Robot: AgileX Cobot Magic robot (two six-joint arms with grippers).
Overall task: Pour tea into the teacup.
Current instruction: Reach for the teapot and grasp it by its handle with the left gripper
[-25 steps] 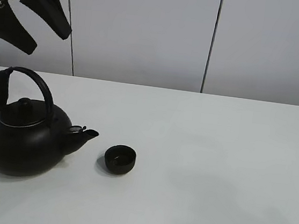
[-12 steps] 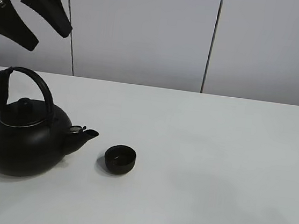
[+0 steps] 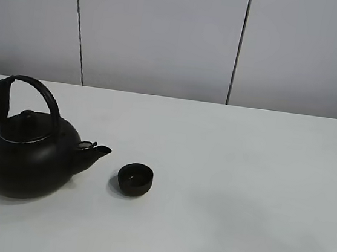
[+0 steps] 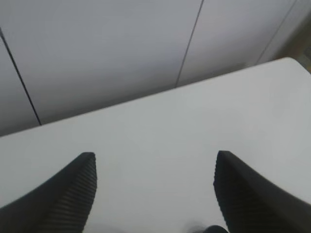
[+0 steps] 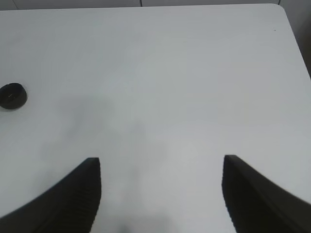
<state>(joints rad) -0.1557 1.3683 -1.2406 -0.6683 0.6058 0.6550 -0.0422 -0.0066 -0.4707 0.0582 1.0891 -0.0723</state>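
Observation:
A small round black teacup (image 3: 135, 179) stands on the white table (image 3: 240, 189), just right of the spout of a big black kettle (image 3: 29, 149) with an arched handle. The teacup also shows small in the right wrist view (image 5: 11, 95). No tea stream shows. Neither gripper is in the exterior high view. My left gripper (image 4: 155, 162) is open and empty, high over the table and facing the wall. My right gripper (image 5: 162, 167) is open and empty above the bare table, well away from the teacup.
A grey panelled wall (image 3: 167, 34) stands behind the table. The table's rounded corner and edge (image 5: 286, 19) show in the right wrist view. A dark shape (image 4: 217, 228) shows at the edge of the left wrist view.
The left gripper, seen at the upper left of the exterior high view before, has moved up and out of that view. The kettle and teacup have not moved.

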